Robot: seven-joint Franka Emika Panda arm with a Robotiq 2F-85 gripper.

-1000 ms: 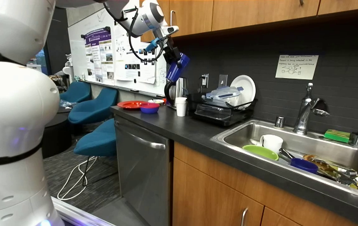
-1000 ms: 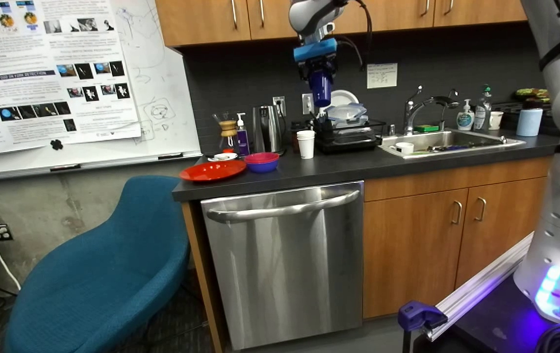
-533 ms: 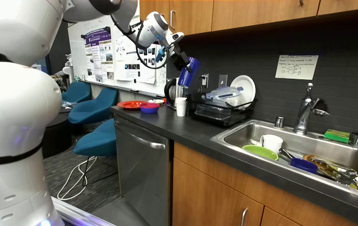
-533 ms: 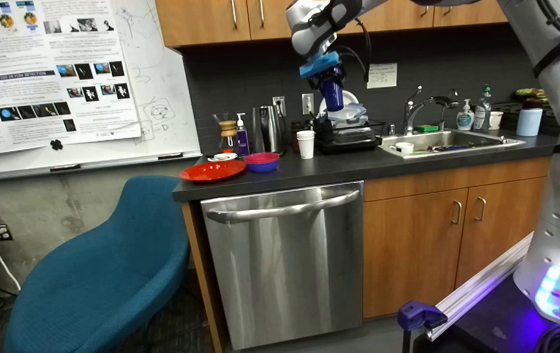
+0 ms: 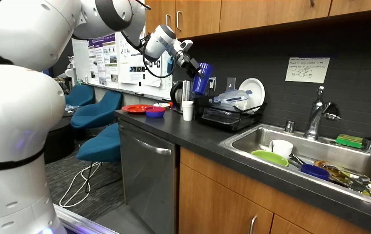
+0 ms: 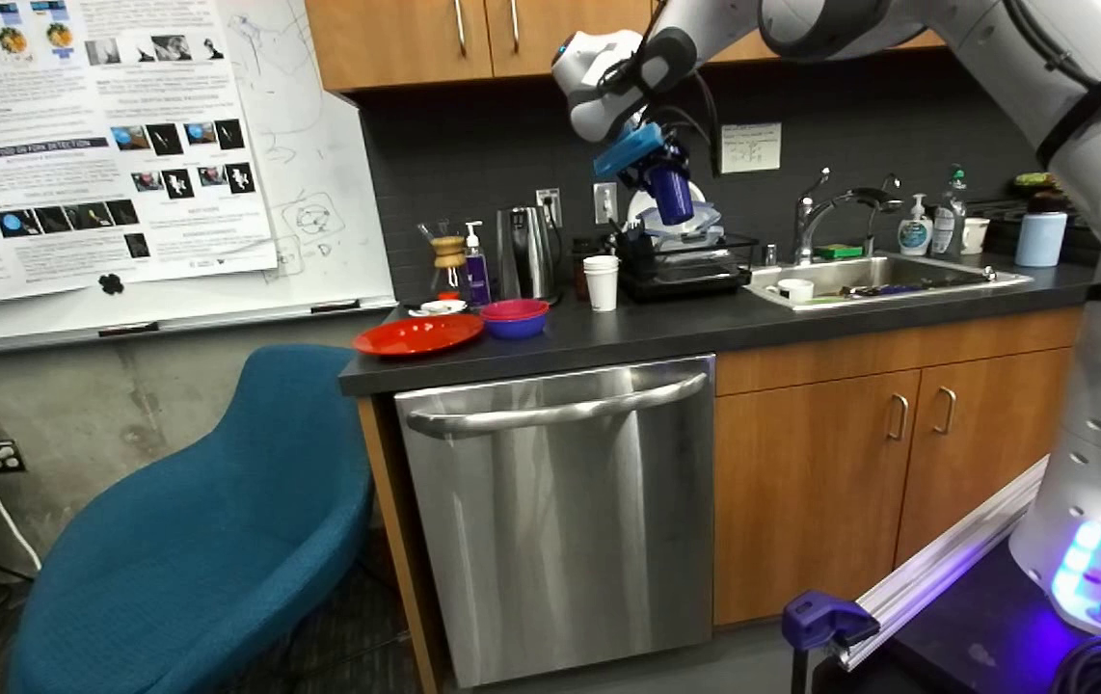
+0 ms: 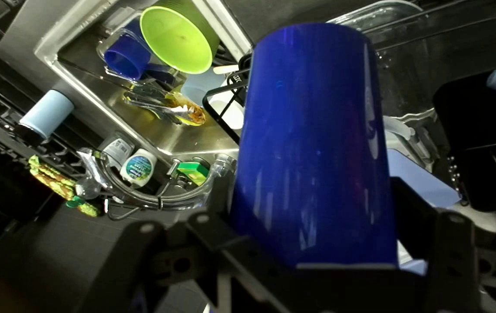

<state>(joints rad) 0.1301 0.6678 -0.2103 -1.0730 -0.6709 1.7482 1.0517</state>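
My gripper [image 7: 315, 202] is shut on a glossy dark blue cup [image 7: 311, 108], with one black finger on each side of it. In both exterior views the gripper [image 5: 198, 72] holds the blue cup [image 5: 203, 81] tilted in the air; it also shows in an exterior view [image 6: 674, 200]. The cup is above the counter, close to the black dish rack [image 5: 219, 125] and the steel kettle [image 6: 523, 255]. The rack holds clear plastic containers [image 5: 234, 97] and a white plate [image 5: 257, 92]. The cup hides part of the rack in the wrist view.
Stacked white paper cups [image 5: 187, 112] stand beside the rack. A red plate [image 6: 416, 335] and nested bowls [image 6: 515, 325] lie at the counter's end. The sink [image 5: 364, 159] holds a green bowl [image 5: 270, 157], a white mug [image 5: 282, 148] and utensils. Wooden cabinets [image 5: 198, 19] hang above.
The arm has carried the blue cup lower and to the right in both exterior views, closer to the dish rack. The gripper has stayed shut on the cup.
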